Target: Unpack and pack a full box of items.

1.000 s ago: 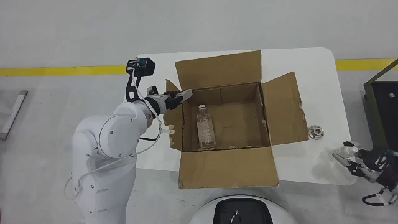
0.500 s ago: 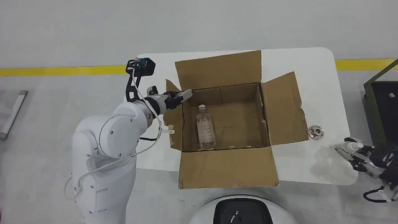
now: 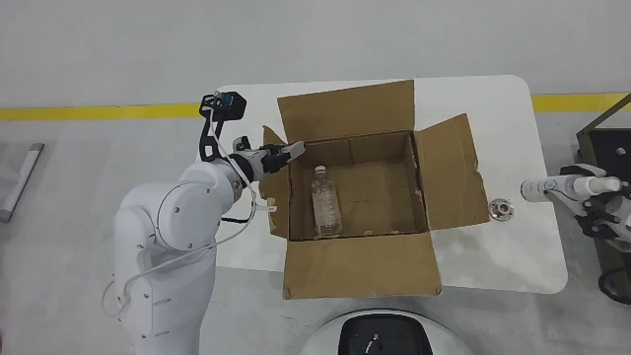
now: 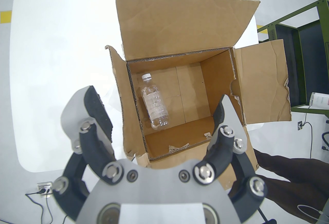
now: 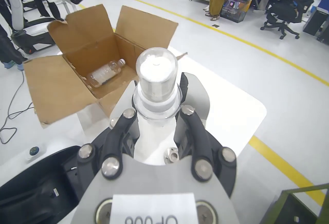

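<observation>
Carry the white bottle (image 5: 156, 73), clear-capped by the look of it and clamped in the right gripper (image 5: 159, 109) off the table's (image 3: 493, 256) right edge, high over the box (image 3: 454, 173) flap, then lower it beside the water bottle (image 3: 326, 202) lying inside, clear of the wide-open left gripper (image 3: 293, 148).

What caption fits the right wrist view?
Right end effector shut on a white bottle, open cardboard box holding a water bottle beyond.

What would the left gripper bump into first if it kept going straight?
Likely the box's near flap, standing between the left gripper's open fingers; past it lies the bottle on the box floor. Depth is unclear.
</observation>
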